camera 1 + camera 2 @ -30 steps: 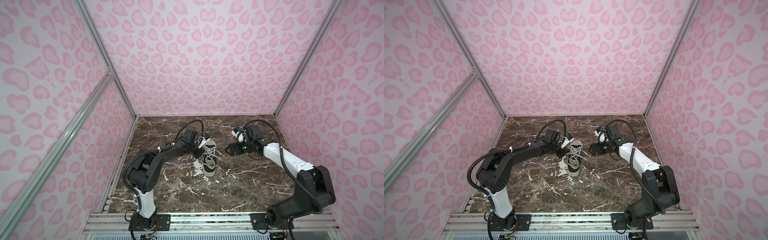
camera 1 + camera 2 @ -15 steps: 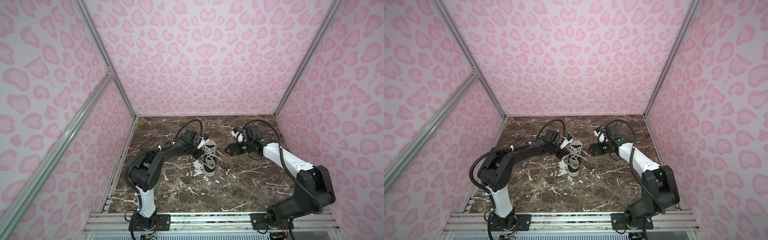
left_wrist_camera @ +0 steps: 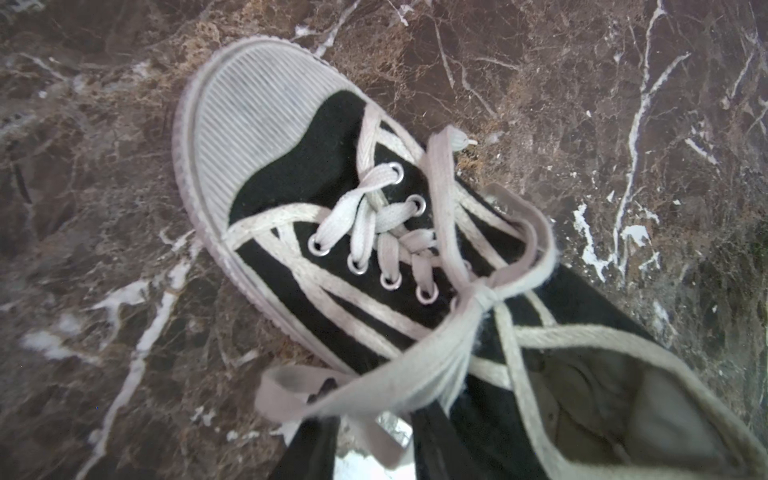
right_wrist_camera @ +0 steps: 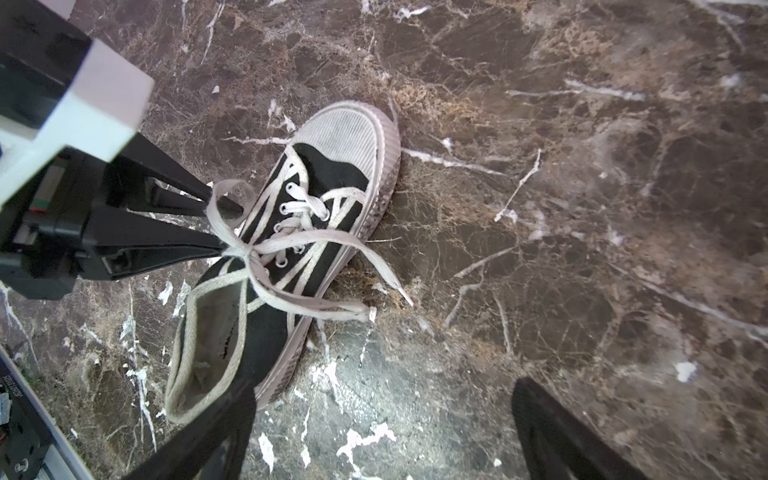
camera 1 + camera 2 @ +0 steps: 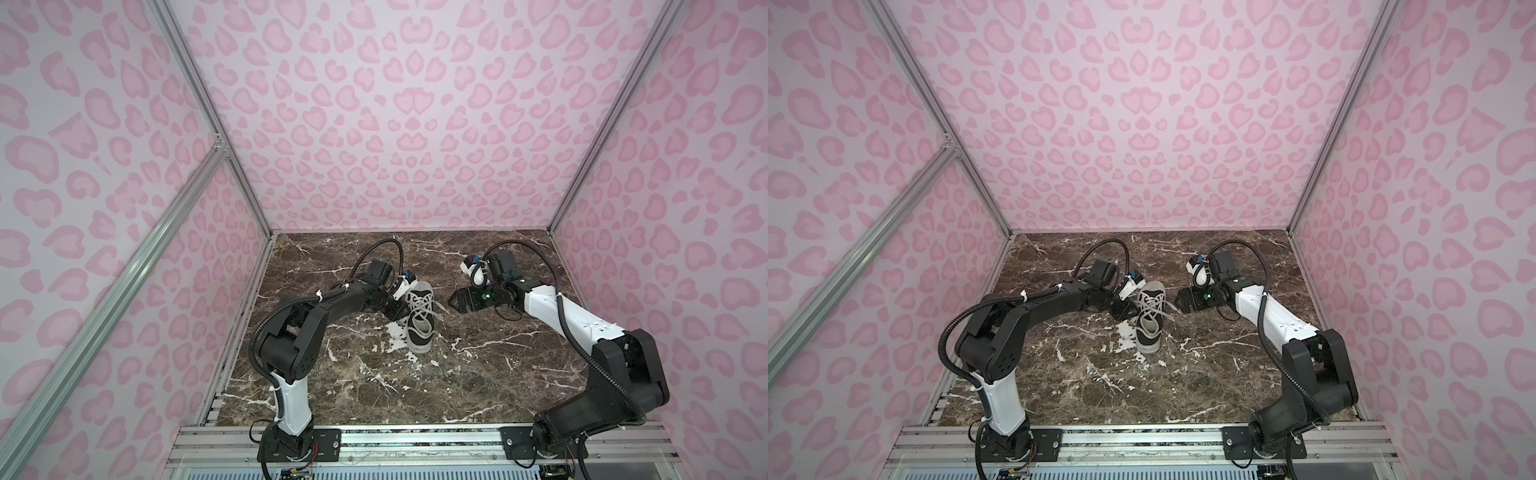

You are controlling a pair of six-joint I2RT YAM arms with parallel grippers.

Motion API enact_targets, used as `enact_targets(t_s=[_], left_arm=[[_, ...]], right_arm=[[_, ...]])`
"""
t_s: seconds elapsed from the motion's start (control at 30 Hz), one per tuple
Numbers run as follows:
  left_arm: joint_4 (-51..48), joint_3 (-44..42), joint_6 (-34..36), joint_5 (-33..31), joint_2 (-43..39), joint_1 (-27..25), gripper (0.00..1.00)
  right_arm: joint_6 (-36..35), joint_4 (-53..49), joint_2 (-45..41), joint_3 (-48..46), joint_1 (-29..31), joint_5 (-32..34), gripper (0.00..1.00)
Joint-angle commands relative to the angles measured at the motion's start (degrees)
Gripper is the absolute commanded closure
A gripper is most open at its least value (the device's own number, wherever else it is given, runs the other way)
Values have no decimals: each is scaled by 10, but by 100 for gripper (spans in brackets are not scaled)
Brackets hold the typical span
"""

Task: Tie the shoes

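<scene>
A: Nearest to us, where is the shoe [image 5: 420,332]?
B: Mid-counter [image 5: 478,374], upright, heel near and toe far.
A: What has changed?
B: The left end effector [image 4: 232,227] was shut. Now its jaws stand a little apart, and a loop [image 4: 228,183] of lace lies at the tips, not pinched.
A: And the knot [image 3: 484,297]?
B: Not a finished bow, I judge: one loop only, and both loose ends lie to the right. Just beyond, the right end effector [image 4: 382,390] hangs wide, holding nothing.
</scene>
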Motion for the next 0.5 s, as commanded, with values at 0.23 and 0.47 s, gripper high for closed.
enact_targets(t_s=[0.23,0.47], left_arm=[[-13,-9,-3,-8,-24,1,58],[-16,-23,-7,-18,-48,9,54]], right_arm=[[12,17,31,10,9,1,2],[6,11,101,46,12,17,19]])
